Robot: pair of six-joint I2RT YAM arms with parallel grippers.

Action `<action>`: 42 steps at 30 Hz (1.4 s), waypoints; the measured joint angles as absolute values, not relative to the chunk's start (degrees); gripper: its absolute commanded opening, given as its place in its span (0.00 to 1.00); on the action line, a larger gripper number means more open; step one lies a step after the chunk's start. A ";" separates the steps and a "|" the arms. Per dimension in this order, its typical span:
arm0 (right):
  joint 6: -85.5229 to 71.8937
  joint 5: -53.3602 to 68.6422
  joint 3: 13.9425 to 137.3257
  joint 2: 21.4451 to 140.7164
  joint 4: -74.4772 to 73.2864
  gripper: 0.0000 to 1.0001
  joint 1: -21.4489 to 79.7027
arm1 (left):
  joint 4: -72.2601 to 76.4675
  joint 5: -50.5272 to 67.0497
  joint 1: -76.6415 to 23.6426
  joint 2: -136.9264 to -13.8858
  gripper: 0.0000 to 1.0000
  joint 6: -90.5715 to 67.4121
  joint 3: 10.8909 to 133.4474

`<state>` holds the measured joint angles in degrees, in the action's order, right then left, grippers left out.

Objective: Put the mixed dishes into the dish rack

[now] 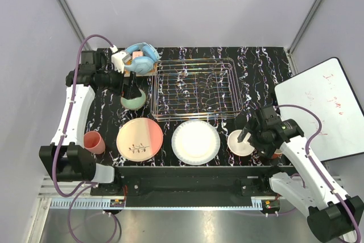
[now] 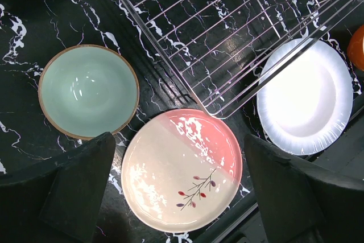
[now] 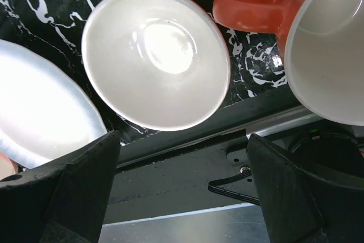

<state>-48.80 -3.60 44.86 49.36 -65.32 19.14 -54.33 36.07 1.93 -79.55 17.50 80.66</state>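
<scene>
At the far left of the black veined desk (image 1: pixel 261 72) the pink cup (image 1: pixel 94 141) stands upright near the front edge. Behind it, the left claw (image 2: pixel 179 157) hangs over the desk with its fingers spread wide and nothing between them. The pale green bowl (image 2: pixel 88 91) sits open side up just below it in the top view. The blue headphones (image 1: pixel 142 58) lie at the back edge, beside the rack's far left corner.

The pink-and-cream plate (image 2: pixel 182 169) lies flat at the front, its leaf sprig toward the near rim, close to the green bowl but not touching it. The dish rack (image 1: pixel 196 88) stands mid-desk toward the back, and its front left corner reaches over the plate's far rim in the left wrist view. All the dishes lie on the desk outside the rack.

The plain white plate (image 1: pixel 195 141) lies flat in front of the rack, just beside the pink-and-cream one. Next comes the small white bowl (image 3: pixel 156 55), upright. The right claw (image 3: pixel 182 152) hovers above it, fingers spread, gripping nothing. The orange-red mug (image 3: pixel 324 44) stands right of the bowl, its handle pointing toward the bowl. From above the wrist covers most of the mug, so whether handle and bowl touch is hard to say. A white board (image 1: pixel 321 109) lies tilted off the desk's right edge.
</scene>
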 measured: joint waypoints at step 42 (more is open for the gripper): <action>-65.76 -24.53 39.05 68.84 -54.76 0.51 37.10 | -54.39 35.88 1.93 -79.57 0.99 18.52 82.02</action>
